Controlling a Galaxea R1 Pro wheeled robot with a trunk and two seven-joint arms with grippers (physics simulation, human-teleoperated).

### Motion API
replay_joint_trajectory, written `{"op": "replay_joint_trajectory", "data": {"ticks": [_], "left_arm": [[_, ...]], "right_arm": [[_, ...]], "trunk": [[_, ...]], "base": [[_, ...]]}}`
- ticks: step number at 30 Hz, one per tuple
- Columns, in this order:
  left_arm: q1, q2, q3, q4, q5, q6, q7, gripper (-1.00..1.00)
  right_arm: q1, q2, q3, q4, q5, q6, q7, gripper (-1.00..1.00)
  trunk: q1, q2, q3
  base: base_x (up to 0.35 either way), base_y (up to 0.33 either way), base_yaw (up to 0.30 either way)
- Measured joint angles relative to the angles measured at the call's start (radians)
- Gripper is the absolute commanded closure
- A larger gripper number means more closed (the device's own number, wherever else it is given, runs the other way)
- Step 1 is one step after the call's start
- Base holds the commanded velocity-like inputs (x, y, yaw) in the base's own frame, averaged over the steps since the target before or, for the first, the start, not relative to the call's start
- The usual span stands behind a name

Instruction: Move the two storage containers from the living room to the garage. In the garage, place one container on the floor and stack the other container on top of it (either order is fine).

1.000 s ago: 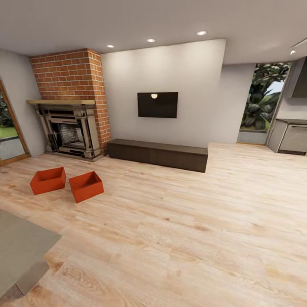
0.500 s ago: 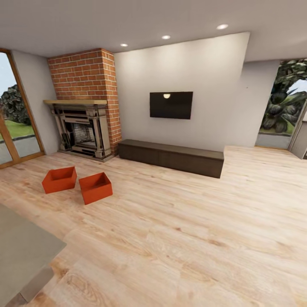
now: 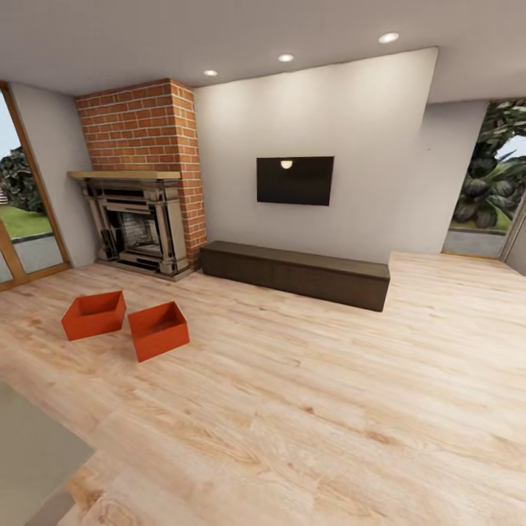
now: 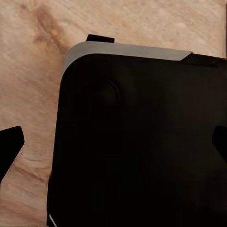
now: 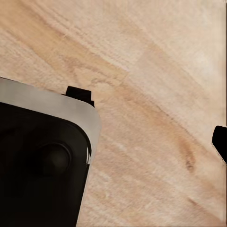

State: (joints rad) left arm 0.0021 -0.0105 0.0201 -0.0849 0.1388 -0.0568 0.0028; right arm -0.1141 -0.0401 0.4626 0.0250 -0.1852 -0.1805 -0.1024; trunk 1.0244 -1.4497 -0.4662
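Since the earlier head view the camera has shifted; the two red-orange open-top rectangular storage containers [image 3: 125, 326] lie unmoved, just beside each other on the light wood-plank floor [image 3: 329, 409] near the red-brick fireplace [image 3: 139, 219]. Both grippers are open.

Two storage containers [image 3: 93, 315] [image 3: 158, 330] red-orange; wood-plank floor [image 3: 329, 394] light, grained; chimney [image 3: 139, 128] red brick; bench [image 3: 296, 274] dark brown.

Two red-orange open-top storage bins, one [image 3: 93, 315] beside the other [image 3: 158, 330], on the light wood-plank floor [image 3: 314, 394] at left. Behind them, red-brick chimney [image 3: 142, 124] over dark ornate fireplace [image 3: 135, 226]. Right of that, long dark brown low bench [image 3: 296, 273] along the wall, under the flat black wall screen [image 3: 295, 180]. Wood-framed glass doors [image 3: 22, 212] far left.
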Motion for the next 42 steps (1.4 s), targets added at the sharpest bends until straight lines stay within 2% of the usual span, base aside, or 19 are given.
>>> {"op": "replay_joint_trajectory", "data": {"ticks": [32,42], "left_arm": [[0.000,0.000,0.000,0.000,0.000,0.000,0.000,-1.00],[0.000,0.000,0.000,0.000,0.000,0.000,0.000,-1.00]], "right_arm": [[0.000,0.011,0.002,0.000,0.002,0.000,0.001,-1.00],[0.000,0.009,0.003,0.000,0.002,0.000,0.004,-1.00]], "trunk": [[0.000,0.000,0.000],[0.000,0.000,0.000]], "base": [[0.323,0.000,0.002],[0.323,0.000,0.231]]}}
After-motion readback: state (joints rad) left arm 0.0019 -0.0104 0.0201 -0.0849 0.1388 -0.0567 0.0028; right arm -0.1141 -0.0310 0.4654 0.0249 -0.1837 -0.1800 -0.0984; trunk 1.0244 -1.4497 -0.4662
